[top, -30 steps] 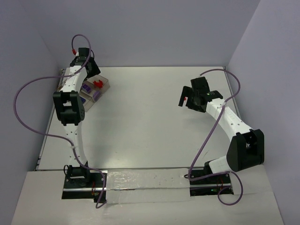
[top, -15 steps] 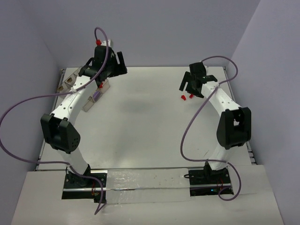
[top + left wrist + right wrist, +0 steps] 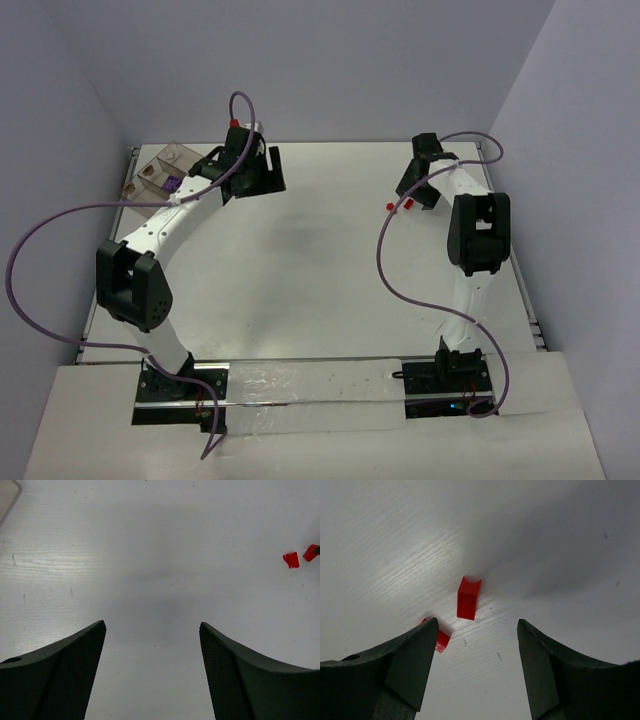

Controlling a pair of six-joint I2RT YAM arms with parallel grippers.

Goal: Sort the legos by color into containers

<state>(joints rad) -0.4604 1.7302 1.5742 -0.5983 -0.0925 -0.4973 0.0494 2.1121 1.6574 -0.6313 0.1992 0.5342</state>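
Lining up a red pick, by my read: approach step, nothing grasped yet.

Table [image 3: 320, 270]: white, fills the top view.

Tray [image 3: 160, 168]: upper left corner of the table. Purple legos [image 3: 172, 185] show in one compartment. Too small to tell which one, or whether any red is in there.

Left gripper [image 3: 152, 630]: upper centre of the top view, over bare table, jaws spread wide with nothing between them. In its wrist view both red pieces sit at the far right edge, well apart from it.

Right gripper [image 3: 478, 625]: upper right of the top view, jaws released and empty, pointed down at the table.

Red brick [image 3: 468, 598]: centre of the right wrist view, just above the gap between the fingers. It's ahead of the tips, not between them, with its long side running roughly up the frame.

Second red piece [image 3: 439, 639]: lower left of the brick, just beside the finger at the lower left of the frame and partly hidden by it. Near the brick, not touching.

Next move calls for:
- advancing and dropping so the jaws straddle the centre brick alone
- closing across its narrow width
- carrying it to the tray at upper left

Risk: that finger nudges the second piece going down.
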